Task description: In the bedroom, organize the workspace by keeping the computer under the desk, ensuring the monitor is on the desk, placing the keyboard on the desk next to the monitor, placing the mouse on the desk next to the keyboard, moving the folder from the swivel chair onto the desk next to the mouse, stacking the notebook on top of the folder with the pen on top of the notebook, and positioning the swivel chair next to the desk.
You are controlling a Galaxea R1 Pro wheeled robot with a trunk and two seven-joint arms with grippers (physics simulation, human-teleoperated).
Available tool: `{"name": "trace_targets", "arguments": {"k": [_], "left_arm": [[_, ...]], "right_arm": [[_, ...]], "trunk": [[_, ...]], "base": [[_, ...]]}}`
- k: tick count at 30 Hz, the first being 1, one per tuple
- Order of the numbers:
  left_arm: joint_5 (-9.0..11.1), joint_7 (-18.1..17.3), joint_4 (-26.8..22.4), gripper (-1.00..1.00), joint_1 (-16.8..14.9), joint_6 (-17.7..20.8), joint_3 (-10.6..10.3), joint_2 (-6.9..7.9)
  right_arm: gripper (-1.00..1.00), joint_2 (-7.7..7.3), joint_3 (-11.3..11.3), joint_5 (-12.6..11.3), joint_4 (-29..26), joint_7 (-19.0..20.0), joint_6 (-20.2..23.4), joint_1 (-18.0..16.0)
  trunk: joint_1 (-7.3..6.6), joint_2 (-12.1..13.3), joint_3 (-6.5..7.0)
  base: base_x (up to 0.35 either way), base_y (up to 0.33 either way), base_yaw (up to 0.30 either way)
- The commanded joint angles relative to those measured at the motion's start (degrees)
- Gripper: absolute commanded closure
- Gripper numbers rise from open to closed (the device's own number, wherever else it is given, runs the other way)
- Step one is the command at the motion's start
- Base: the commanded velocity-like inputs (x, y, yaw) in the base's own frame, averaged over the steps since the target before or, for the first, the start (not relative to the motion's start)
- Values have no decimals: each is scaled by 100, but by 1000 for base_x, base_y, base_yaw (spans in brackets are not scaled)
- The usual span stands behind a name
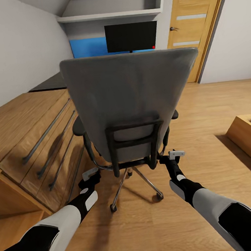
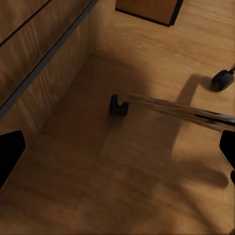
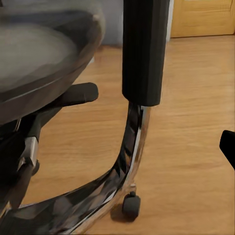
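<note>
Swivel chair sits dead centre in the head view, grey back toward the camera, chrome star base and casters on the wood floor. Monitor stands upright beyond the chair on the bench, red dot at its lower corner, under a white shelf. Blue strip behind the monitor, cannot tell what it is. Wooden drawer chest just left of the chair, dark bar handles. Wooden door at far right.

Left tool low by the chair base on the left side, near the chest. In the left wrist view its dark fingertips stand well apart with floor between them, a chrome chair leg and caster ahead: wide, holding nothing.

Right tool at the chair's right rear frame. Right wrist view shows the seat edge, a black upright, curved chrome frame; one fingertip visible at the edge, the chair's frame between the fingers, but cannot tell how far open.
</note>
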Motion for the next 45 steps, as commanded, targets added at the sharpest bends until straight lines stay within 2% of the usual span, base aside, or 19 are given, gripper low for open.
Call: {"name": "trace_targets", "arguments": {"k": [1,12,24,45], "left_arm": [[42,28,3,-100,-3,-17,-50,1],[43,27,3,-100,-3,-17,-50,5],[43,30,3,-100,-2,-26,-47,16],[34,35,3,-100,-4,-35,-44,22]], "right_arm": [[-100,-3,48,-15,-2,-46,-9,-4],[-100,5,44,-20,-10,-54,-9,-4],[-100,5,44,-20,-9,-51,-9,-4],[-100,1,44,-20,-2,-54,-9,-4]], "trunk": [[-1,-2,-4],[-1,-2,-4],[-1,-2,-4],[-1,-2,-4]], "base": [[22,0,-12],[11,0,-181],[128,0,-165],[317,0,-2]]}}
